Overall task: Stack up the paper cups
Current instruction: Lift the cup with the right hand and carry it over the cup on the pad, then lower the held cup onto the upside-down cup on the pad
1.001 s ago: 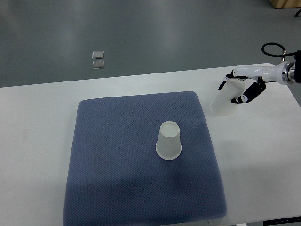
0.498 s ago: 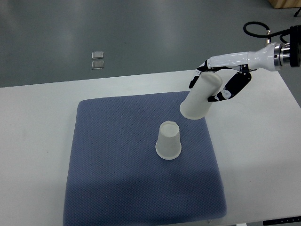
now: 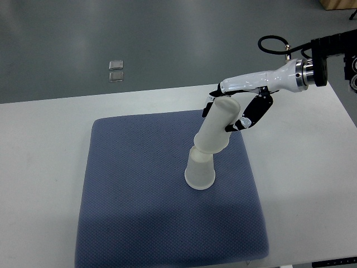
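An upside-down translucent paper cup [image 3: 199,172] stands on the blue mat [image 3: 134,190], right of its middle. My right hand [image 3: 226,114] comes in from the upper right and is shut on a second translucent cup [image 3: 215,129]. That cup is held mouth-down and tilted, its open rim just over the top of the standing cup, touching or nearly so. The left arm does not show.
The mat lies on a white table [image 3: 44,167]. Two small clear squares [image 3: 116,70] lie on the grey floor beyond the table's far edge. A black cable loops above the right forearm [image 3: 273,43].
My right hand has carried the held cup leftward and up from the table's right side to directly over the standing cup. The standing cup has not moved.
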